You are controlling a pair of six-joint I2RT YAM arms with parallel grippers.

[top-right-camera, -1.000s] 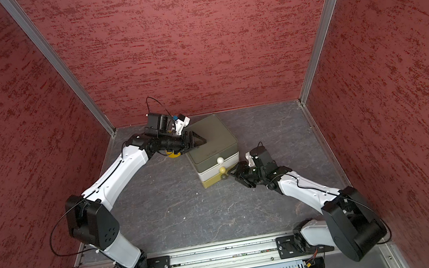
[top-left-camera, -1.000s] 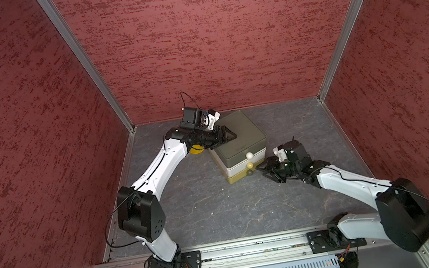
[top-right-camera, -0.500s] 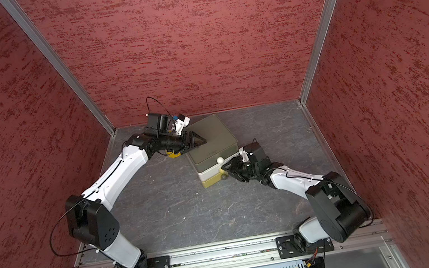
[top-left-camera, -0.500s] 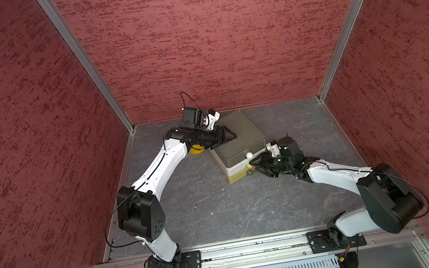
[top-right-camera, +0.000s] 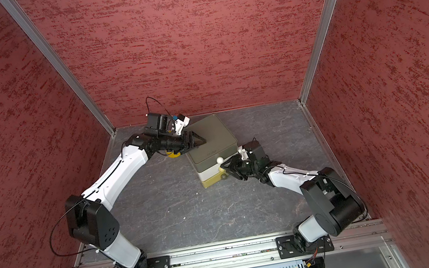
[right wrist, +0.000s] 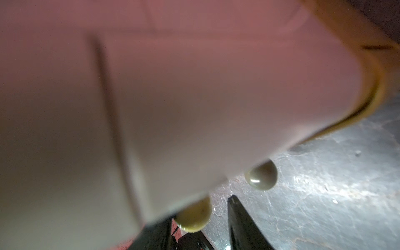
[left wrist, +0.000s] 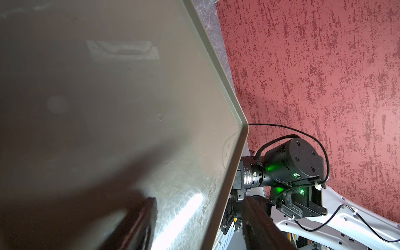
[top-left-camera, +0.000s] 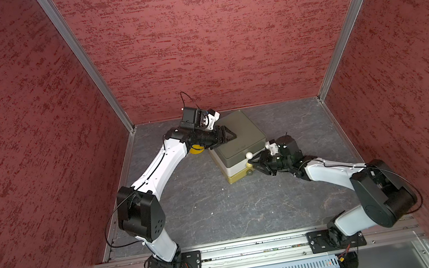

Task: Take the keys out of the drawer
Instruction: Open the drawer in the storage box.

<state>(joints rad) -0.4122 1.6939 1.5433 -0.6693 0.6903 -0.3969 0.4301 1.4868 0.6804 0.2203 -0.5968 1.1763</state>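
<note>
A small cabinet (top-left-camera: 239,130) (top-right-camera: 212,138) has three shut drawers: olive on top, white in the middle, yellow at the bottom. The keys are hidden. My right gripper (top-left-camera: 253,163) (top-right-camera: 227,168) (right wrist: 199,212) is at the front of the white middle drawer (top-left-camera: 238,169) (right wrist: 194,108). Its jaws are open around that drawer's yellow knob (right wrist: 193,216), with a gap on one side. My left gripper (top-left-camera: 233,136) (top-right-camera: 202,141) (left wrist: 199,199) is open on the cabinet's top (left wrist: 108,86). One finger (left wrist: 147,216) lies on the top, the other past the edge.
The top drawer has a white knob (top-left-camera: 248,155) (top-right-camera: 220,159) and the bottom drawer an olive knob (top-left-camera: 249,173) (right wrist: 262,175). A yellow round object (top-left-camera: 196,149) (top-right-camera: 174,154) lies on the grey floor under my left wrist. Red walls enclose the floor on three sides.
My right gripper has moved left to the cabinet front and its jaws have narrowed around the yellow knob. The left arm has not moved.
</note>
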